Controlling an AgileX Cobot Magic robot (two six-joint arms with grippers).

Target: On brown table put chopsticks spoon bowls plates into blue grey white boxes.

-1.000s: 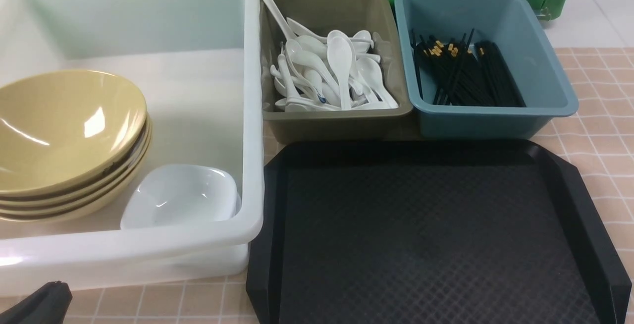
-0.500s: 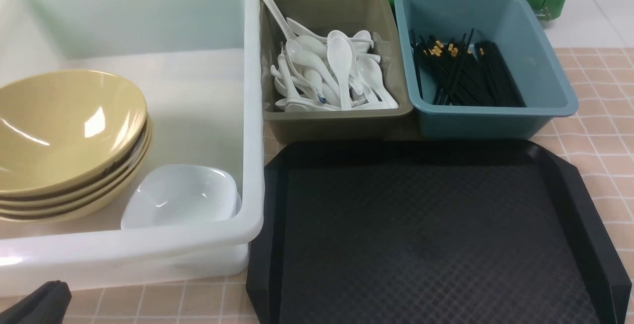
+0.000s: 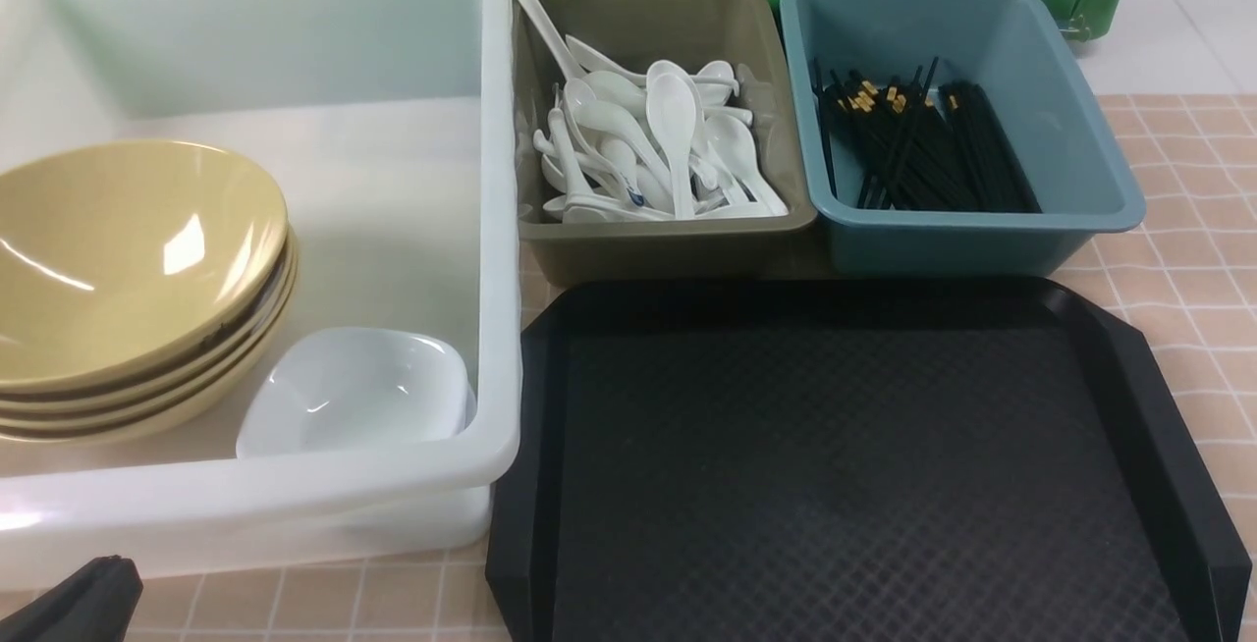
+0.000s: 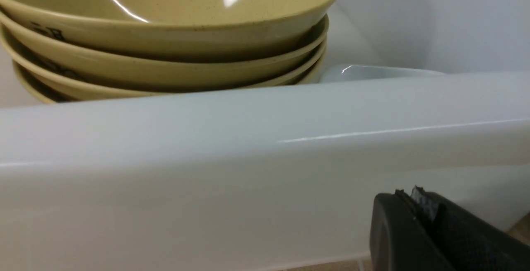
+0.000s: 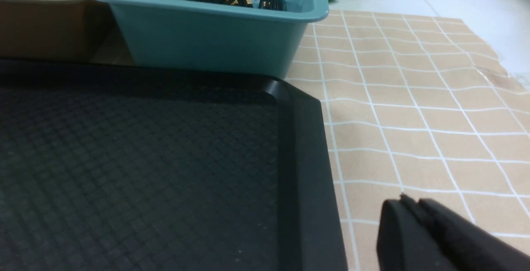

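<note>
Several tan bowls point(image 3: 128, 259) sit stacked at the left of the white box point(image 3: 295, 490), with a small white bowl point(image 3: 354, 392) beside them. A heap of white spoons point(image 3: 658, 141) fills the grey box point(image 3: 668, 240). Black chopsticks point(image 3: 923, 151) lie in the blue box point(image 3: 982, 235). My left gripper point(image 3: 74, 603) is shut and empty, low against the white box's near wall point(image 4: 248, 138), with the bowls point(image 4: 165, 26) beyond. My right gripper point(image 5: 408, 202) is slightly open and empty over the brown table point(image 5: 414, 117), beside the tray's right edge. It is outside the front view.
A black textured tray point(image 3: 835, 465) lies in front of the grey and blue boxes, with nothing on it. Tiled table surface point(image 3: 1198, 259) shows to the right of the tray and blue box. A green cloth hangs behind the boxes.
</note>
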